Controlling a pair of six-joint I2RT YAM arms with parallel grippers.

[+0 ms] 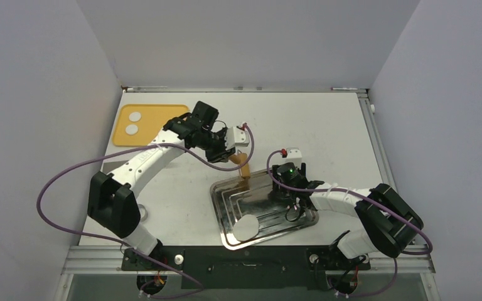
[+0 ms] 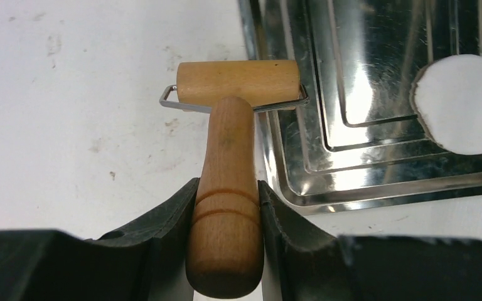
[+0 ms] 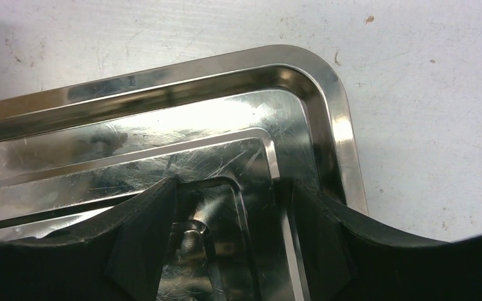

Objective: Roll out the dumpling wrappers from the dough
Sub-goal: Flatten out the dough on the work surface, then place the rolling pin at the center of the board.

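ok so left pincer (image 2: 227,188) is clenched on the handle of the wooden roller (image 2: 227,135); the roller head is right at the far left corner of the metal tray (image 1: 260,207), one end over the rim, can't tell if it's actually touching down; one dumpling wrapper (image 1: 246,227), flat, white and roundish, lies in the tray's near left corner, apart from the roller; two lumps of dough (image 1: 135,116) sit side by side on a yellow board (image 1: 163,116) at the bench's (image 1: 326,125) far left, well away from the tray; right pincer (image 3: 229,188) is low over the tray's far side, fingers spread, gripping nothing
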